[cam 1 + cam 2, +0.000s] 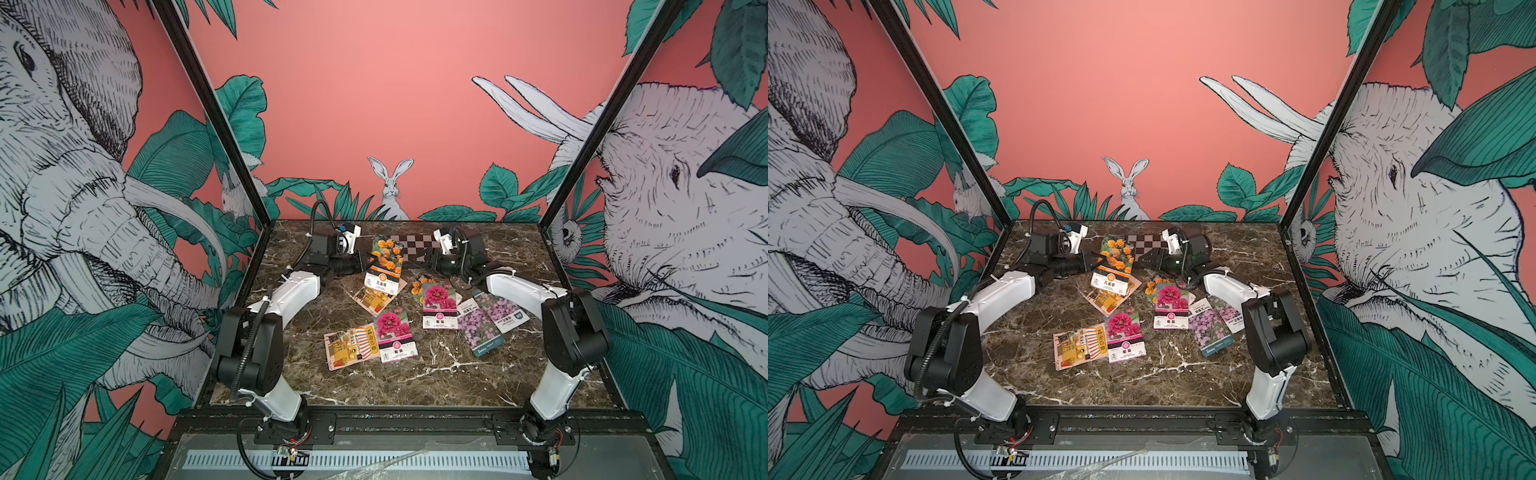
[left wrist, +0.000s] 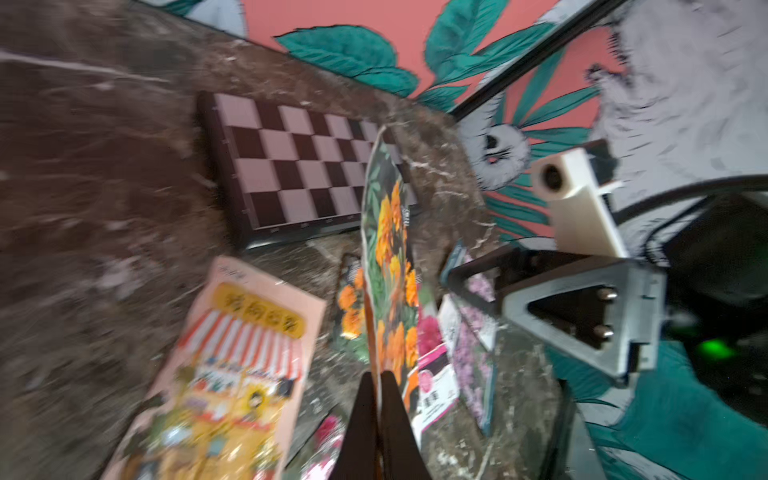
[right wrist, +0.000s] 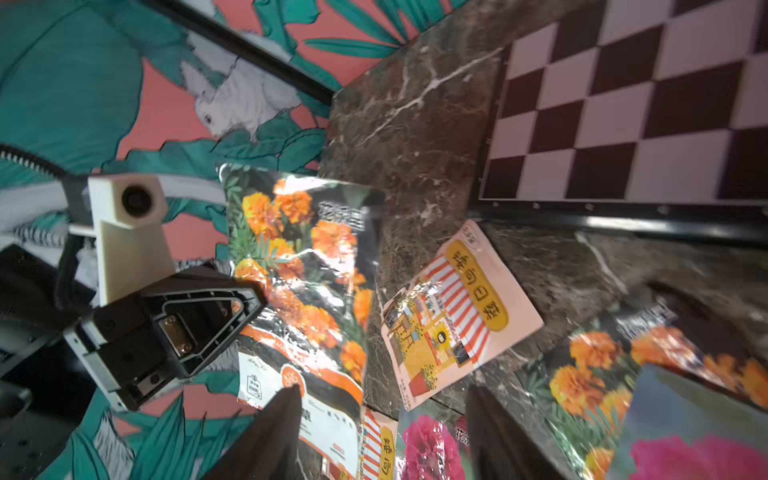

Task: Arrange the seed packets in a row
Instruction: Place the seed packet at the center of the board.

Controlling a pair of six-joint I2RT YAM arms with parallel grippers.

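Gripping glossy, crinkled orange-marigold packet [image 1: 384,261] by edge: left jaws closed; right jaws spread open.

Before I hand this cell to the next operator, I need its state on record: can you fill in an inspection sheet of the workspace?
Surface: dark marble tabletop, no spills seen.
Job's things: seed packets scattered, not in a row; one marigold packet held raised; shop packet touching a magenta packet; two lilac packets overlapping.
Clutter: chequered board at the far edge.
Grippers: left gripper shut on the marigold packet; right gripper open, empty.
Cables: corrugated black cable along the left arm; loose wires at the front base.
Surroundings: jungle mural walls, black frame posts.
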